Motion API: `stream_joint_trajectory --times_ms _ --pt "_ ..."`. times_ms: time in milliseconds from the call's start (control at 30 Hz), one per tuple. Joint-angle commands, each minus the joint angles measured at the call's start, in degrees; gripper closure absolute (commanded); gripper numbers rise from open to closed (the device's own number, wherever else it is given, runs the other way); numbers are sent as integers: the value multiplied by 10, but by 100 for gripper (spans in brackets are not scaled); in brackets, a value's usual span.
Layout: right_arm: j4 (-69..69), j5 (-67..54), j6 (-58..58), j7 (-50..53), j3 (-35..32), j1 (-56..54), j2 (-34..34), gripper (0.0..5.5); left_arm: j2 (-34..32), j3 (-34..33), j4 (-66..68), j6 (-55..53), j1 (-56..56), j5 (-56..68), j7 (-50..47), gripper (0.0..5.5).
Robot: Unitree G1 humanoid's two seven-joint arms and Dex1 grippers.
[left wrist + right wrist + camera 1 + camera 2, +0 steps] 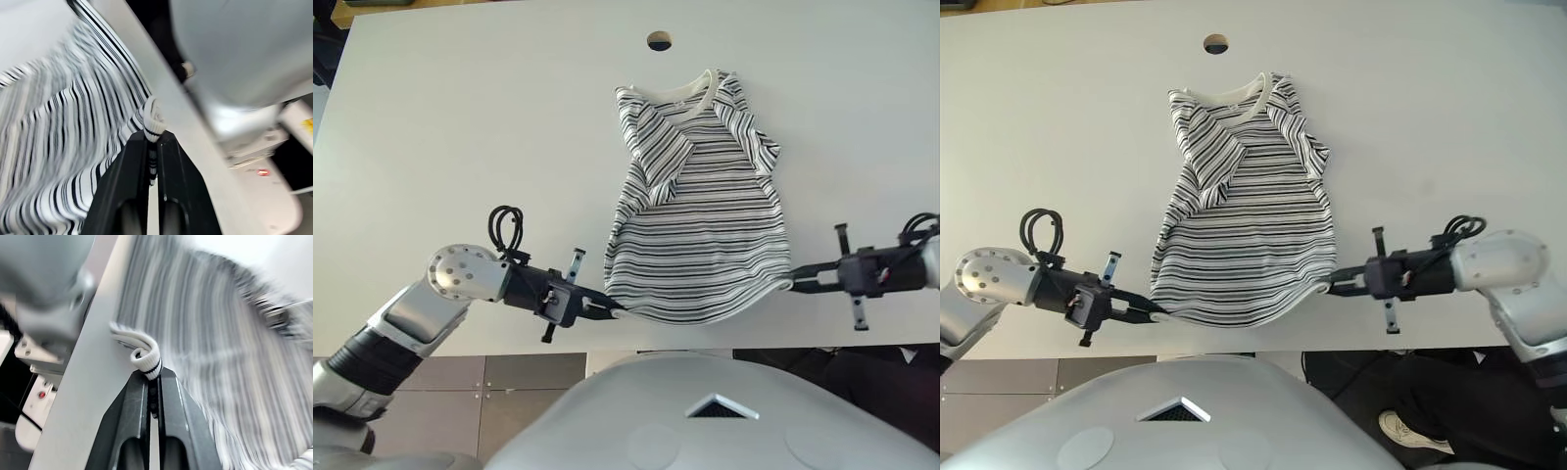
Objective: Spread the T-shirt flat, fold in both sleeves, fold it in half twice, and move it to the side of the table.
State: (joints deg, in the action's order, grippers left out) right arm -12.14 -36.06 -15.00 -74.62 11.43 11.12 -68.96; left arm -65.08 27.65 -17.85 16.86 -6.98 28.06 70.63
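The T-shirt (700, 206), striped black and white with a white ribbed collar, lies on the white worktop (460, 147) just right of centre in the left eye view. Its collar points to the top of the frame and its hem runs along the worktop's near edge at the bottom. The sleeve on the frame's left is turned in and lies as a slanted flap across the chest. The sleeve on the right is bunched against the shirt's side, with part of it folded over the shoulder. The body widens toward the hem, which curves between its two lower corners and looks lightly stretched there. The left jaws, at the end of the left arm (460, 279) coming in from the lower left of the frame, are clamped on the hem's left corner. In the left wrist view the black fingers (122, 196) stand tight together with a small roll of striped cloth pinched between their tips. The right jaws, on the right arm (1489, 264) coming in from the right edge, are clamped on the hem's right corner. In the right wrist view the fingers (127, 426) press together on a curled loop of the hem at the worktop's edge. Both arms sit low, level with the near edge, on either side of the shirt. A round cable hole (658, 40) sits in the worktop just above and left of the collar. Below the worktop, at the lower left, grey cabinet doors (480, 392) show.
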Motion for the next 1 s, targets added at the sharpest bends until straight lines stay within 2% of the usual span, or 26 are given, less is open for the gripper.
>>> stream_joint_trajectory --times_ms 33,200,367,500,633,833,1000 --pt "-15 -28 29 -40 -42 32 7 540 -12 -44 -34 -37 -25 54 40 539" --pt "4 0 33 -57 -64 46 37 540 41 -71 -21 -62 -20 48 31 539" --pt "36 27 28 -15 -77 -26 118 540 138 -124 17 -85 32 33 -50 539" --pt "112 92 15 84 -84 -137 214 540 232 -161 106 -91 114 -10 -138 539" --pt "213 174 -25 149 -78 -229 282 540 286 -177 232 -53 175 -87 -186 539" --pt "398 302 -101 217 -47 -340 346 540 350 -176 423 24 280 -202 -256 539" --pt "566 375 -160 296 -41 -433 381 540 383 -188 563 54 362 -243 -297 539"
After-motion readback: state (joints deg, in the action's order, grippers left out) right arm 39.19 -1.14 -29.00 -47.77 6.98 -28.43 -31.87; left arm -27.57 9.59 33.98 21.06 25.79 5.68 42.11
